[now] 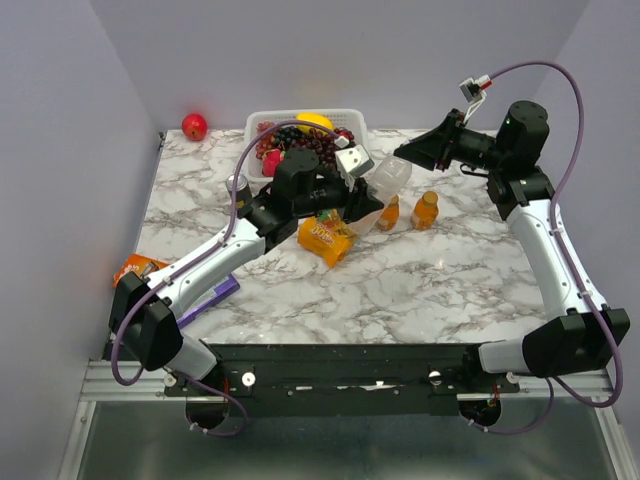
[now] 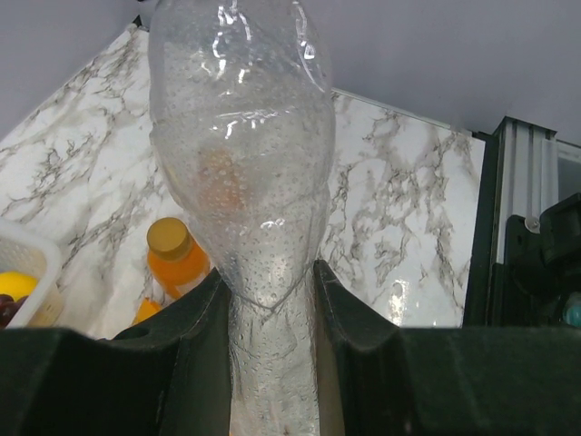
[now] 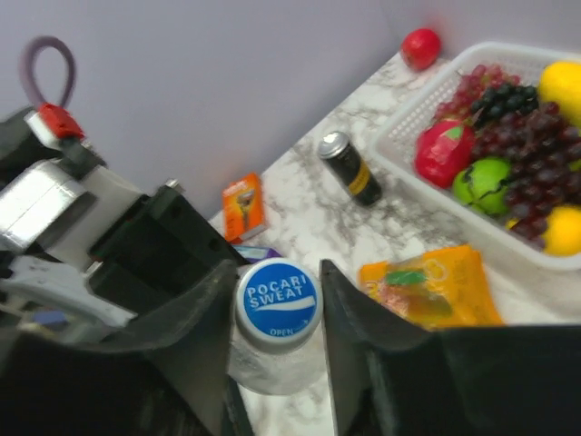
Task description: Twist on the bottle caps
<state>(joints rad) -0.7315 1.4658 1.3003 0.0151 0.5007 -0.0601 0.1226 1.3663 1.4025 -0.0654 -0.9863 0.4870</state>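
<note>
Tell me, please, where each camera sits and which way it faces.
Top: above and behind the bases, looking down on the table; the left arm and right arm show.
Left wrist: on that arm, looking past the left gripper at the clear bottle it clamps.
Right wrist: looking down past the right gripper at the white cap it is closing on.
Shared: top and left wrist see the bottle.

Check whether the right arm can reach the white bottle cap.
Probably yes: the white cap sits within the right pincer, nothing blocking; the left pincer holds the clear bottle.
</note>
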